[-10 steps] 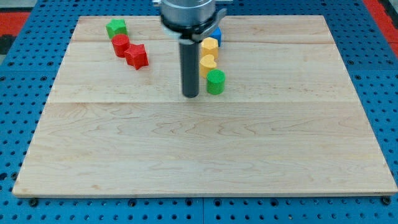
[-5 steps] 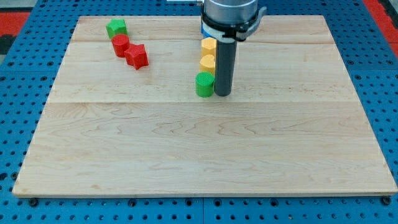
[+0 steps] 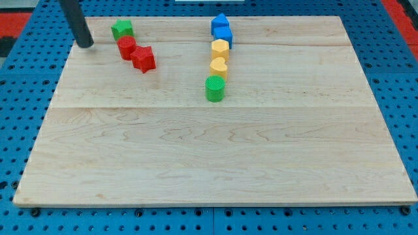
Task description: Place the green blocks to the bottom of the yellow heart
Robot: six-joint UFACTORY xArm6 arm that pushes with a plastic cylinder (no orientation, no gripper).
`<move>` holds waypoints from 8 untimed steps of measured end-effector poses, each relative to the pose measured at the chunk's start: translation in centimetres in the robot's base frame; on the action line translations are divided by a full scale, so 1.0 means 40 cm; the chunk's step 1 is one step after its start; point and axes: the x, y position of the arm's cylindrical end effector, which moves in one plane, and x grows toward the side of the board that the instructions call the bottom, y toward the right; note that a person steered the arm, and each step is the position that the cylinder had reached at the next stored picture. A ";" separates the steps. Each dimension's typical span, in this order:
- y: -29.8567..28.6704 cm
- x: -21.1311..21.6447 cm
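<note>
My tip [image 3: 85,46] is resting on the worktop [image 3: 215,163], left of the green block [image 3: 121,29]; no hand showing. Green cylinder [image 3: 215,89] is touching the yellow heart [image 3: 218,68] from below.

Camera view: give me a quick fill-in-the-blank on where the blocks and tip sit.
1. My tip sits at the view's ___ of the green block near the top edge.
2. The green cylinder lies just below the ___ heart.
3. The red star touches the ___ cylinder.
4. The column's top holds two ___ blocks.

Missing words: left; yellow; red; blue
</note>
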 end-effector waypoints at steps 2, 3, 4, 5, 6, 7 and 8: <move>0.181 -0.064; 0.192 0.095; 0.219 0.218; 0.294 0.331; 0.317 0.485; 0.375 0.566; 0.284 0.536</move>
